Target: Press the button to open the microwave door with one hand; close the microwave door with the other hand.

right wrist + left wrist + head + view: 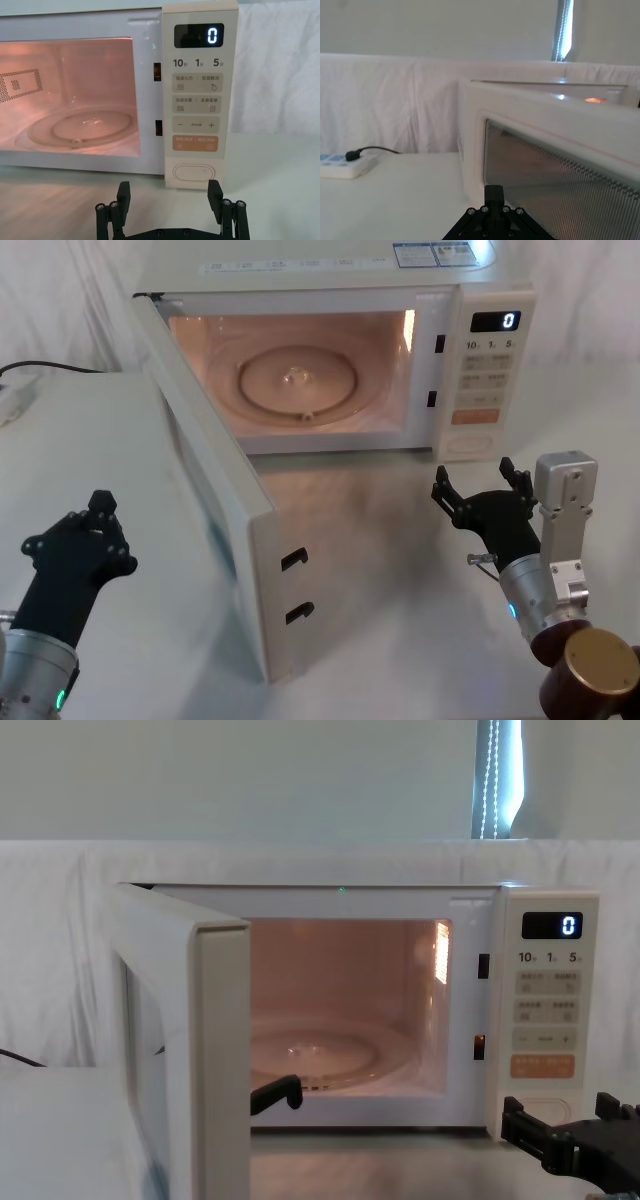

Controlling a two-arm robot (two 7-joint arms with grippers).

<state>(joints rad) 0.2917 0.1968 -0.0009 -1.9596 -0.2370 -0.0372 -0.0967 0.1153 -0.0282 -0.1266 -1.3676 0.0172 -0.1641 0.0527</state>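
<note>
The microwave door point(215, 490) stands wide open, swung out on its left hinge toward me, with its latch hooks on the near edge. Its window fills the lower right of the left wrist view point(560, 175), and the chest view shows the door point(165, 1050) edge-on. The button point(472, 445) is the wide oval key at the bottom of the control panel point(194, 172) point(545, 1105). My right gripper point(476, 478) point(169, 192) point(560, 1115) is open, a short way in front of the button and not touching it. My left gripper point(100, 502) point(493, 192) is shut, left of the door's outer face and apart from it.
The lit cavity holds a glass turntable point(295, 380). The display point(212, 35) reads 0. A power strip point(340, 167) with a black cable lies on the table at the far left. White cloth hangs behind the microwave.
</note>
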